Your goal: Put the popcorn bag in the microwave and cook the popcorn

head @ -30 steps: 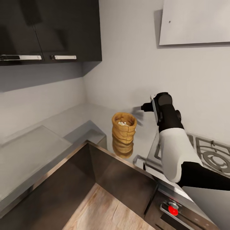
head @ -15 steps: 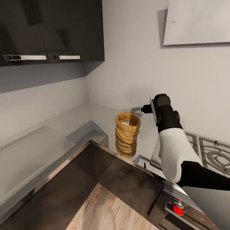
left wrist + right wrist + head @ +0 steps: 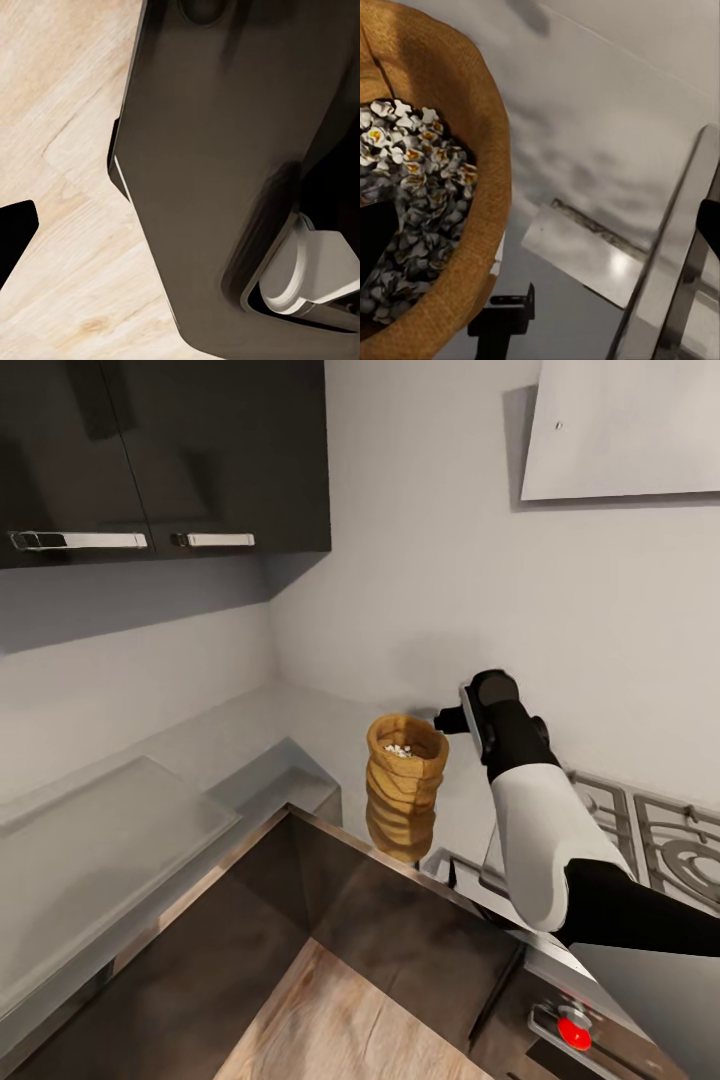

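Head view looks down into the countertop (image 3: 250, 740) corner; right wrist view closely shares the popcorn bag (image 3: 405, 785).

Black upper cabinets (image 3: 160, 450) top left, two steel handles (image 3: 75, 541) side by side. White hood (image 3: 625, 430) top right on grey wall. Hob grates (image 3: 650, 840) at right, red knob (image 3: 574, 1033) below. Wood floor (image 3: 340, 1020) at bottom.

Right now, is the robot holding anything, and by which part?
Cannot tell: the right gripper straddles the bag at its rim, one finger inside, one outside.
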You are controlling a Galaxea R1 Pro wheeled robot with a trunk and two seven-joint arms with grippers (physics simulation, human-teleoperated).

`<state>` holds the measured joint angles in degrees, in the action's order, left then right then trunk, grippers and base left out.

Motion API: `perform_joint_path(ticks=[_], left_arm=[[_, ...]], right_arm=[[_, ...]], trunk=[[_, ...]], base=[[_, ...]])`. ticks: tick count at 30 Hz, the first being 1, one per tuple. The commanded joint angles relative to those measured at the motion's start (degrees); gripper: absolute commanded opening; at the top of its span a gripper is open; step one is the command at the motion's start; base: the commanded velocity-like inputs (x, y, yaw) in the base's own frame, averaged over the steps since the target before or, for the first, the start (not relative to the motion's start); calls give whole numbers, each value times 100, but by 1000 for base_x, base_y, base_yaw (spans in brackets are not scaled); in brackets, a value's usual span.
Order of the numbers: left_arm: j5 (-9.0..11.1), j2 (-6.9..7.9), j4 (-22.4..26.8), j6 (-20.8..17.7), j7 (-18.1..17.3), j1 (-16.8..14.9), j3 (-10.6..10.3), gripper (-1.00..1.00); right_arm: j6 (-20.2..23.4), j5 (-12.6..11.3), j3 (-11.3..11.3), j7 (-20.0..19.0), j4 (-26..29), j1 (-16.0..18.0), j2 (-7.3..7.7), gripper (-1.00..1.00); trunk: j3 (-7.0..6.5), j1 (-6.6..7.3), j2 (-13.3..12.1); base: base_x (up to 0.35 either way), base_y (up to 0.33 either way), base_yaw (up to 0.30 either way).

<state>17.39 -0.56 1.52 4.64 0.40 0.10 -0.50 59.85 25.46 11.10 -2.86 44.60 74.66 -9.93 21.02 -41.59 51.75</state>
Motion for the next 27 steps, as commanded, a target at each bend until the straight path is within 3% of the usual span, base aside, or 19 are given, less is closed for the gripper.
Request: perform_joint_path(ticks=[1,10,27], left_arm=[[27,1,6,11,4,0,-5,100],[27,3,6,11,4,1,-5,100],[27,3,6,11,4,0,-8,100]], right_arm=[[15,39,24,-30,-19,5,-7,100],[15,-6,45,-56,-514,-24,-7,100],[15,-6,68,-51,-566,-27,-7,100]], trunk=[[6,-1,4],[6,-1,4],[6,-1,4]], base=[[0,0,0],[0,0,0],[0,0,0]])
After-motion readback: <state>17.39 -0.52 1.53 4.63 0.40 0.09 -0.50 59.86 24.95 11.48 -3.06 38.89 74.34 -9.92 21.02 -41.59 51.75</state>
